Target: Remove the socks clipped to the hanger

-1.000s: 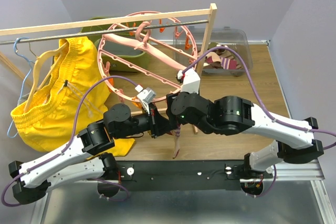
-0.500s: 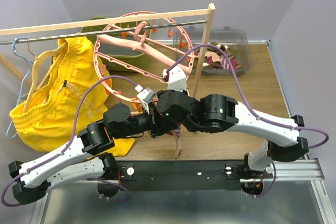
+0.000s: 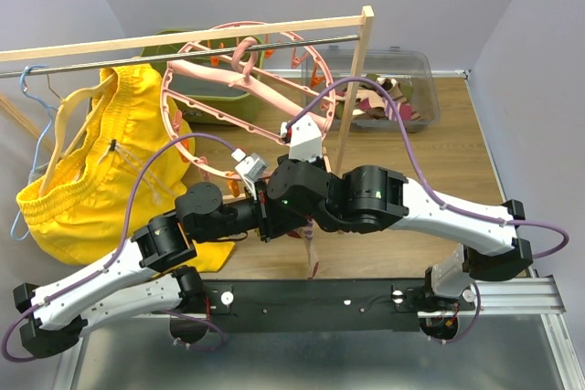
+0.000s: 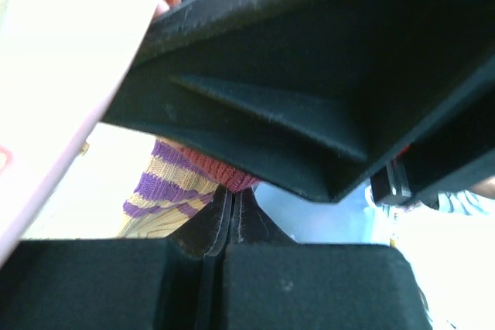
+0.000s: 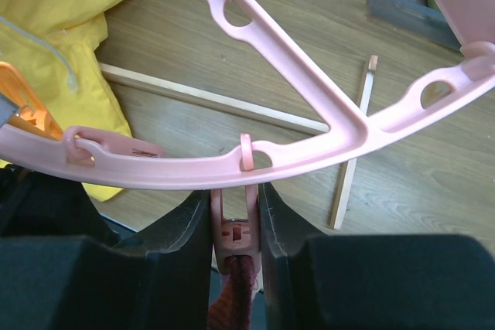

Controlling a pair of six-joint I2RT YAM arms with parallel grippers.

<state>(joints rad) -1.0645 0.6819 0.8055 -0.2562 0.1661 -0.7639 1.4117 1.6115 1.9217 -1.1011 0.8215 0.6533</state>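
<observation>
sock (image 4: 166, 183) in left pincer (image 4: 226, 212)

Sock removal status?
Done: some socks lie in the bin. In hand: right gripper squeezes a hanger clip while left gripper is shut on the striped sock below it. To do: pull that sock free and bin it; other clipped socks can't be seen from here.

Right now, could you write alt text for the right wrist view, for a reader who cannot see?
The right gripper pinches a pink clip hanging from the pink hanger, with a reddish sock cuff just below it. Behind lie yellow shorts at left and a wooden table.
</observation>
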